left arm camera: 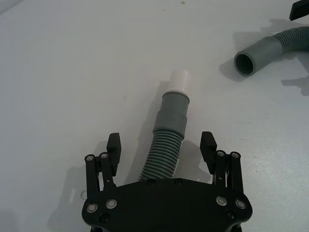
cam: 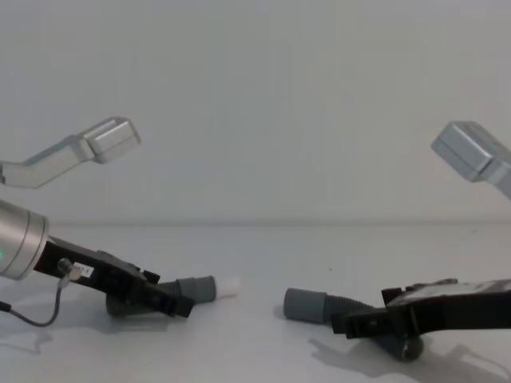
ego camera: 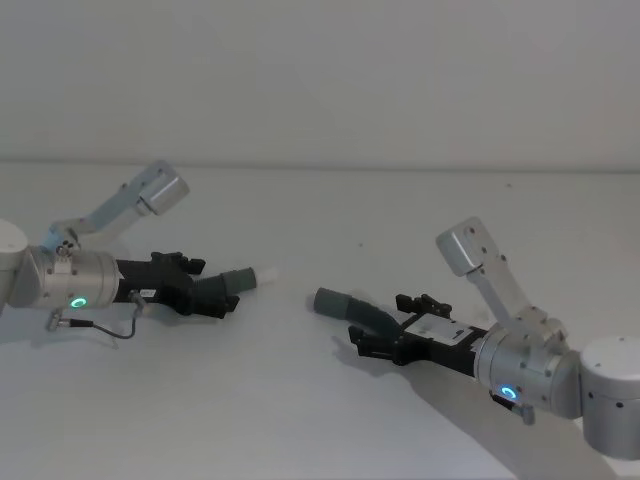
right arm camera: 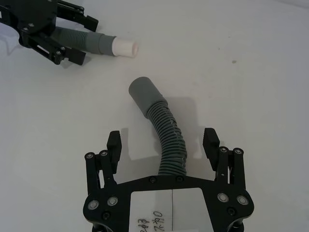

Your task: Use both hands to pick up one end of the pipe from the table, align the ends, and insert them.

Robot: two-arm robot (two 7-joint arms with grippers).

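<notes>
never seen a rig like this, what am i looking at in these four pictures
It is a two-armed robot at a white table. One picture looks down from its head, one looks across from its chest, and two come from cameras on its wrists. The black claws are its grippers. The left gripper is open, straddling a short ribbed hose piece with a white tip. The right gripper is open around a longer curved hose piece ending in a plain grey cuff. Both pieces lie on the table; nothing is gripped yet.

Short pipe (left arm camera: 173,108) tail under left gripper (left arm camera: 161,143)
</notes>
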